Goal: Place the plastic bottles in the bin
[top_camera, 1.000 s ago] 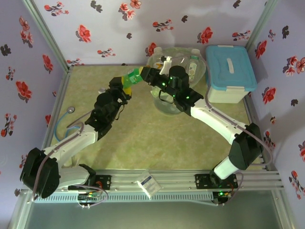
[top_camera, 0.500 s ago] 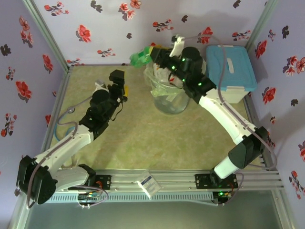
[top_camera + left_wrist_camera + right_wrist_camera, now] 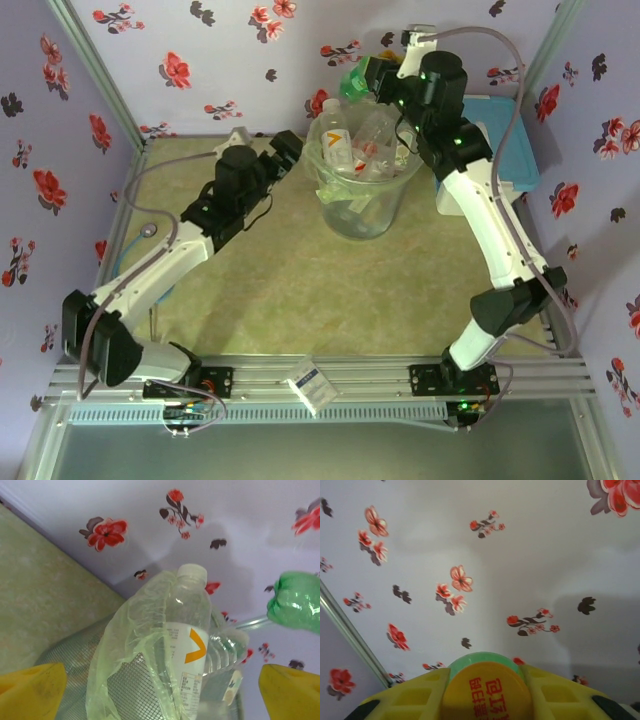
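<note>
done: several bottles (image 3: 345, 150) stand in bin (image 3: 362, 218) | right gripper (image 3: 370, 75): clenched on green bottle (image 3: 353, 84), above bin's far rim | left gripper (image 3: 288, 150): spread, empty, beside bin's left rim | left: likely just this drop

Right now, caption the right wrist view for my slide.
Right gripper shut on the green bottle, yellow cap toward camera, flowered wall behind.

Flowered walls (image 3: 230, 40), green table (image 3: 300, 290)
3 lilac walls with red and dark flower prints enclose a mottled olive table; metal posts (image 3: 95, 72) line the back corners.
</note>
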